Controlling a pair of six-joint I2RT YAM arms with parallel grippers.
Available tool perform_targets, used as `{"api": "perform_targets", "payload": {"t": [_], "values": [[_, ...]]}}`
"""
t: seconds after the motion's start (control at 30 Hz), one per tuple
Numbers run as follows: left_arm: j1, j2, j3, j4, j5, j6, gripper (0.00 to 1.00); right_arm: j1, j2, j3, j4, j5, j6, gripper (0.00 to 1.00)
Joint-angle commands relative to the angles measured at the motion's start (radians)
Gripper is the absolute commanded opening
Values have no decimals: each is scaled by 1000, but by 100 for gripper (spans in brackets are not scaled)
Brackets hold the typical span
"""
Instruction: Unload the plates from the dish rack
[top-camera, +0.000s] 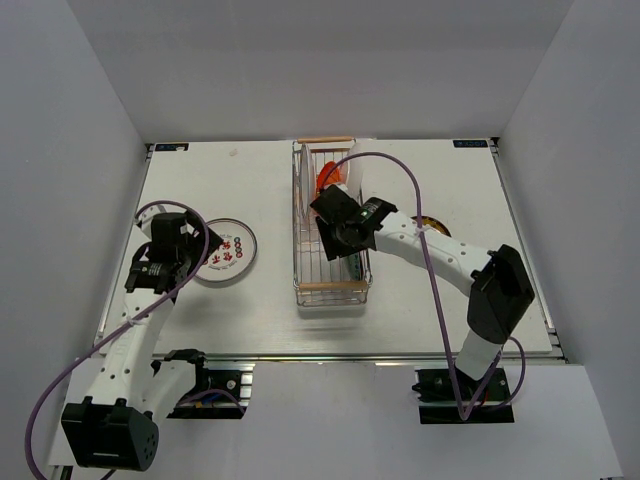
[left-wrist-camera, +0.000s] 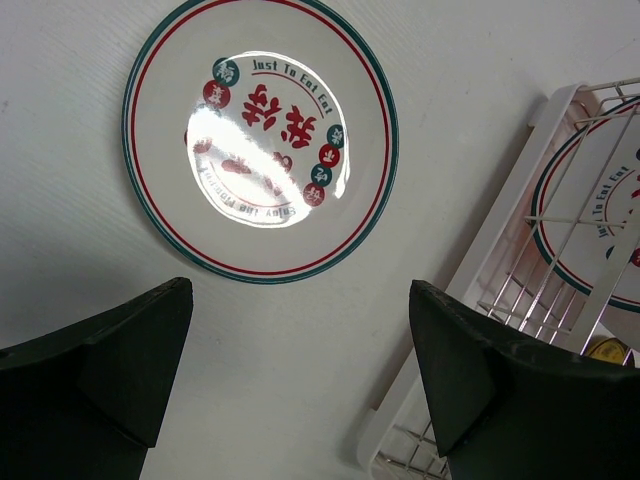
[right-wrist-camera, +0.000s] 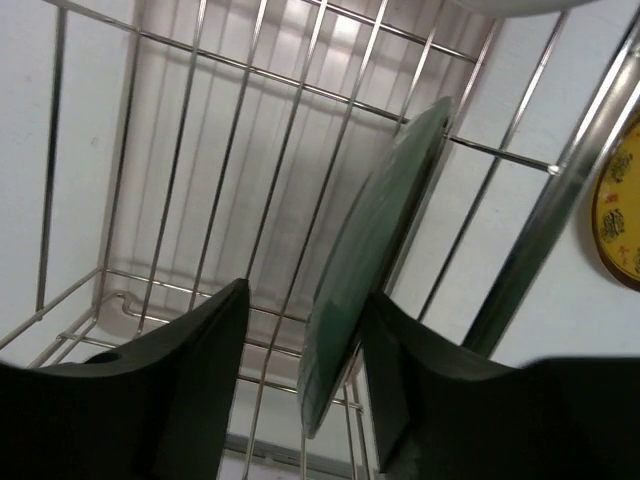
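The dish rack (top-camera: 305, 215) stands mid-table. My right gripper (top-camera: 345, 238) reaches into it. In the right wrist view it (right-wrist-camera: 305, 340) is half open and closing, its jaws either side of a teal plate (right-wrist-camera: 375, 250) standing on edge; the right finger touches the plate, the left is apart. An orange-red plate (top-camera: 327, 178) and a white teal-rimmed plate (left-wrist-camera: 600, 215) stay at the rack's far end. A white plate with red marks (top-camera: 228, 252) lies flat on the table, left of the rack. My left gripper (top-camera: 192, 250) is open and empty just short of it (left-wrist-camera: 260, 140).
A yellow patterned plate (top-camera: 430, 222) lies on the table right of the rack, partly under my right arm; it also shows in the right wrist view (right-wrist-camera: 618, 210). The rack's white drip tray (left-wrist-camera: 500, 240) is well away from my left gripper's right finger (left-wrist-camera: 480, 380). White walls enclose the table.
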Motion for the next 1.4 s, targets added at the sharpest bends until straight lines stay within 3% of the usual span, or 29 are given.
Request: {"api": "perform_targets", "payload": {"t": [0.0, 0.47, 0.77, 1.07, 1.2, 1.37], "values": [[-3, -29, -3, -3, -2, -9, 98, -2, 4, 53, -39, 53, 79, 50], [-3, -31, -1, -4, 2, -11, 98, 0, 12, 147, -136, 145, 133, 19], [-3, -31, -1, -3, 0, -9, 98, 0, -69, 177, -105, 103, 87, 13], [-3, -25, 2, -9, 0, -7, 98, -8, -204, 196, 11, -59, -10, 10], [-3, -33, 8, -12, -3, -6, 98, -28, -241, 214, 47, -37, -54, 9], [-3, -36, 9, -15, -9, -4, 98, -102, -258, 254, 47, 178, -96, 8]]}}
